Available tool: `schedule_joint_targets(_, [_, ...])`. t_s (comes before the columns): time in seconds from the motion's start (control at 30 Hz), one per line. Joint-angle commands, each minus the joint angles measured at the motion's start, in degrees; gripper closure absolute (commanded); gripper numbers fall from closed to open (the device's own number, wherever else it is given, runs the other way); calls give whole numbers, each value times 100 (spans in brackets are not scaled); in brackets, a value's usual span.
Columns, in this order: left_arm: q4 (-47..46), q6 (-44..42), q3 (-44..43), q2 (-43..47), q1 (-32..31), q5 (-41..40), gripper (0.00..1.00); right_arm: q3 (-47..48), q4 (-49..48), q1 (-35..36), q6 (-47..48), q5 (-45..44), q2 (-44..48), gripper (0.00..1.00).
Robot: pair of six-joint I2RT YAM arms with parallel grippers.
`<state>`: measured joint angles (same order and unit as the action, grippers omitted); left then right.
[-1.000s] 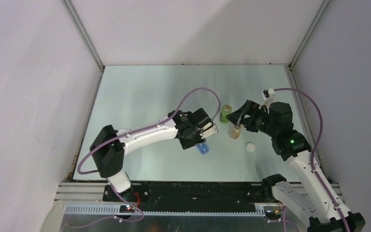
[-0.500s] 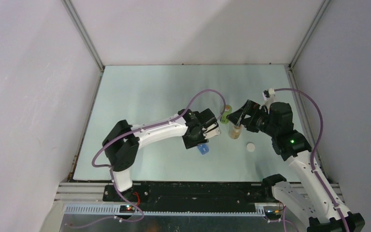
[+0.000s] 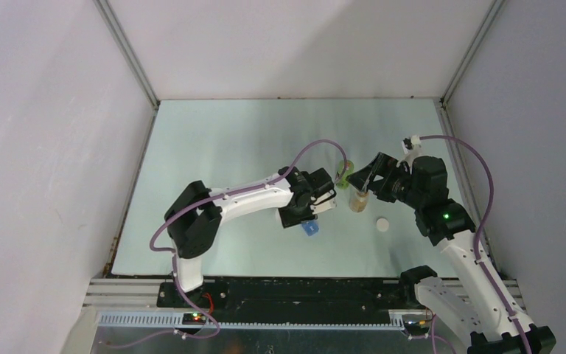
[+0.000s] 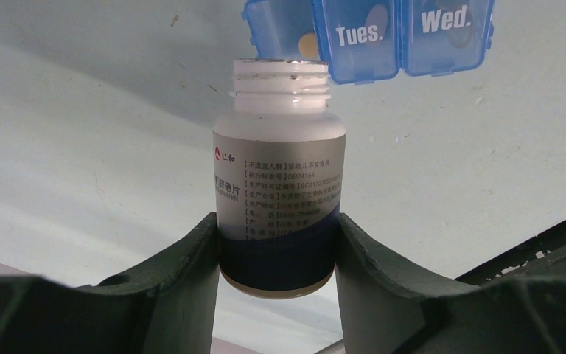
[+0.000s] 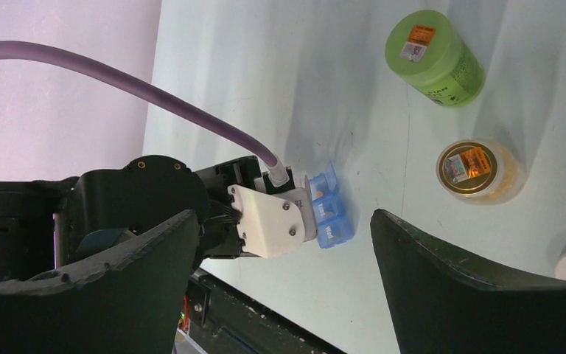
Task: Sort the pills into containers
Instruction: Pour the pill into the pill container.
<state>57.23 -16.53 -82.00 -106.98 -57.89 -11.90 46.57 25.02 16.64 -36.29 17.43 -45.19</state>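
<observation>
While the left fingers (image 4: 184, 280) grip one uncapped white bottle (image 4: 280, 169), its mouth just beside one blue pill organiser (image 4: 383, 37), the right fingers (image 5: 442, 295) hang wide open over one amber jar (image 5: 479, 171); one green jar (image 5: 435, 55) stands at its 11 o'clock, one white cap (image 3: 383, 223) at 4

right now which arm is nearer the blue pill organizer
Left. The left fingers hold the white bottle, mouth at the pill organizer; the right fingers hang open farther off, by the amber jar.

Bright, diffuse light; soft shadows on table (image 3: 214, 147); white bottle (image 4: 280, 177) sharp, left pincer (image 4: 276, 219) sl. blurred.
</observation>
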Motion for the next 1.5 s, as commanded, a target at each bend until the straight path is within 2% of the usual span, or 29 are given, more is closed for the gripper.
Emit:
schedule_joint_targets(0.0, [187,-41,-296,-56,-63,-110,100,-41,-97,-34,45,65,115,9])
schedule_joint_targets(1.47, [702,-50,-686,-496,-133,-153,100,-64,-49,-74,32,90,194,9])
